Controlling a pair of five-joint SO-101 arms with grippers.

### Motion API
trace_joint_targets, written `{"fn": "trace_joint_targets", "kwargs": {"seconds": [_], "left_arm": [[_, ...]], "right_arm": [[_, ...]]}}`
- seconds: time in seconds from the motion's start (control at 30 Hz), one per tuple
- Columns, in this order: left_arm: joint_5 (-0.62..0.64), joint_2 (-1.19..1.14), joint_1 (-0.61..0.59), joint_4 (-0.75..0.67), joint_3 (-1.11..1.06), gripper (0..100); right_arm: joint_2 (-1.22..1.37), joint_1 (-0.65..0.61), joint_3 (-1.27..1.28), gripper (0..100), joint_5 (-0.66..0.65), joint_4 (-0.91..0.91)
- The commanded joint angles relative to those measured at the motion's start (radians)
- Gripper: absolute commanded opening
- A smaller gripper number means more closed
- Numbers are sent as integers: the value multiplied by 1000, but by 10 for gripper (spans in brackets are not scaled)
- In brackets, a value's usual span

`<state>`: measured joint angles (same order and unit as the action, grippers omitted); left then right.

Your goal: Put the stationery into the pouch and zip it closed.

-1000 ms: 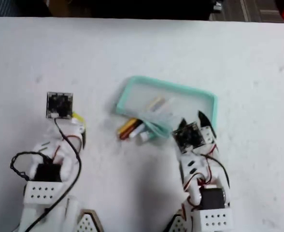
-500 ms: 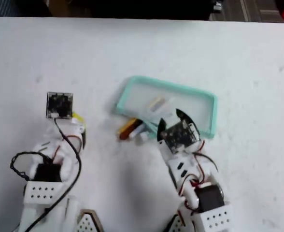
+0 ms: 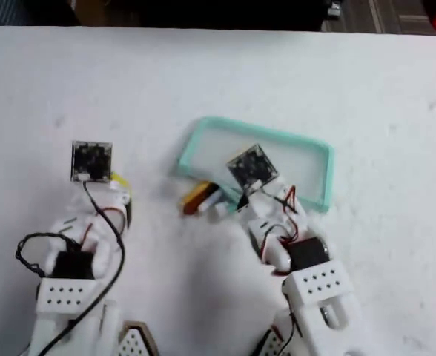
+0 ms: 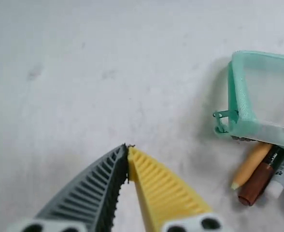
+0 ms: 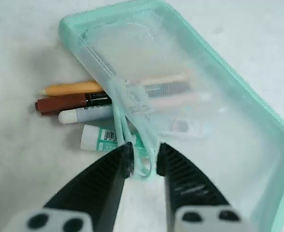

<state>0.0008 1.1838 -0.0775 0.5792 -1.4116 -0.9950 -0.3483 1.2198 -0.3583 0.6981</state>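
while pens (image 5: 74, 102) poke out, pouch (image 5: 219, 111): unzipped, task unfinished
my right gripper (image 5: 143, 155): narrowly parted astride pouch lip
my left gripper (image 4: 127, 150): closed, empty

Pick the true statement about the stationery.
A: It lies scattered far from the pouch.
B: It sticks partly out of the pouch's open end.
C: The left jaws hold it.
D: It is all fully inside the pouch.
B: in the right wrist view the stationery pokes out of the open end of the pouch, with the other ends inside the mesh.
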Motion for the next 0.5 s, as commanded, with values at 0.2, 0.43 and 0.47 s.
{"fn": "trace_joint_targets", "kwargs": {"seconds": [0.2, 0.43, 0.47], "left_arm": [[3, -2, -13, -29, 29, 27], [3, -2, -15, -29, 28, 27], [3, -2, -15, -29, 28, 27]], "right_arm": [[42, -248, -169, 75, -117, 36], [414, -255, -391, 77, -115, 35], [478, -255, -425, 76, -115, 35]]}}
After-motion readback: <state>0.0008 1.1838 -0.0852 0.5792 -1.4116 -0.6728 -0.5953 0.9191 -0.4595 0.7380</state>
